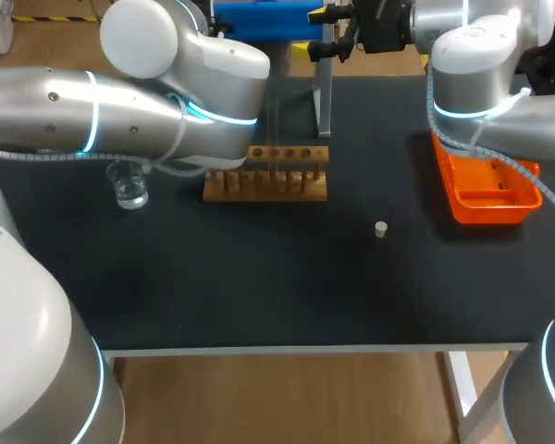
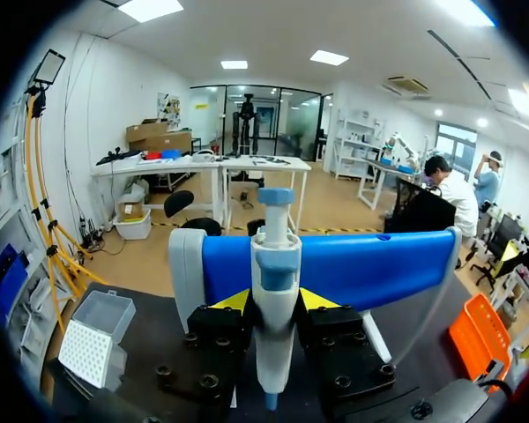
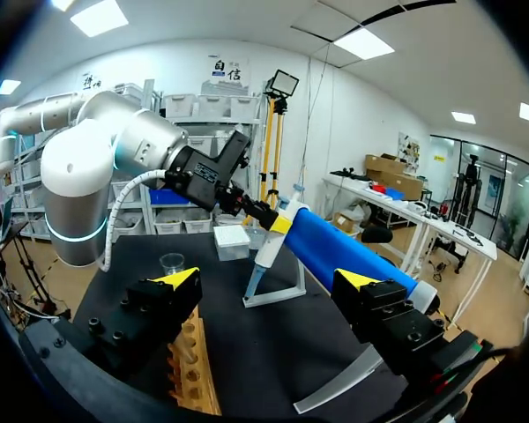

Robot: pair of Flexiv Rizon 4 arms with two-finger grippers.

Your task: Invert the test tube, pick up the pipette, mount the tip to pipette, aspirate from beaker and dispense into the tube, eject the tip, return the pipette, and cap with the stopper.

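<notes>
My left claw [image 2: 274,300] grips one pipette [image 2: 275,260] at one blue stand [image 2: 370,264]; my right claw [image 3: 269,286] stands open. One beaker [image 1: 129,190], one rack [image 1: 265,176], one stopper [image 1: 380,228] on tabletop [image 1: 259,277].

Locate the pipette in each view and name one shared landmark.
Head view: not visible; the blue stand is at the far edge.
Left wrist view: pipette upright in the left gripper, before the stand.
Right wrist view: pipette at the stand's end.
Landmark: the blue stand.
</notes>
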